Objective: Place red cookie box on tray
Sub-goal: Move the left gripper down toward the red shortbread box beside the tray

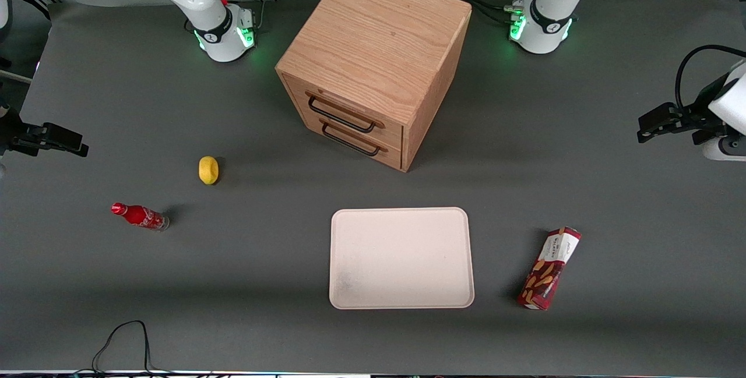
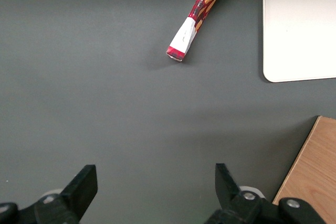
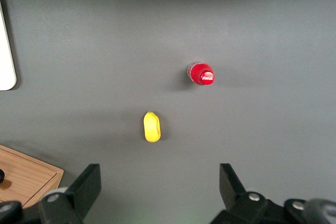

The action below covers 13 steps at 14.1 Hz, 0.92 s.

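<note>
Dark-red red cookie box (image 1: 549, 268) lies on counter (image 1: 233, 285), apart beside tray (image 1: 401, 302); end effector (image 2: 156, 184) aloft, fingers spread wide, apparently holding nothing.

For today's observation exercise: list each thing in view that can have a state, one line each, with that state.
red cookie box: lying flat on the table beside the tray, not on it.
tray: flat on the table, nothing on it.
gripper: open, holding nothing, apart from the box.
cabinet: both drawers shut.
soda bottle: lying on its side, capped.
lemon: resting on the table.
</note>
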{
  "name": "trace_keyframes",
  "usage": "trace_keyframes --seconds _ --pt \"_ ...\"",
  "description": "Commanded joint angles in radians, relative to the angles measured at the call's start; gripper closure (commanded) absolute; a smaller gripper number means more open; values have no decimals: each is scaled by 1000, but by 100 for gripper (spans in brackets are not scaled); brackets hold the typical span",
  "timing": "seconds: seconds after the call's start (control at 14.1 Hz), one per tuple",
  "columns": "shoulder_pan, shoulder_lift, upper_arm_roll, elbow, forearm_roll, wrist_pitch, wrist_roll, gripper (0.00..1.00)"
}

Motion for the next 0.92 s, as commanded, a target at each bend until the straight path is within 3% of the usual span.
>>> trace_keyframes --seconds 0.0,0.57,0.85 --pt "-4 3 7 21 -15 -29 3 0" --pt "-21 21 1 24 -16 -12 -5 0" --pt "-51 122 -27 96 -18 52 -32 0"
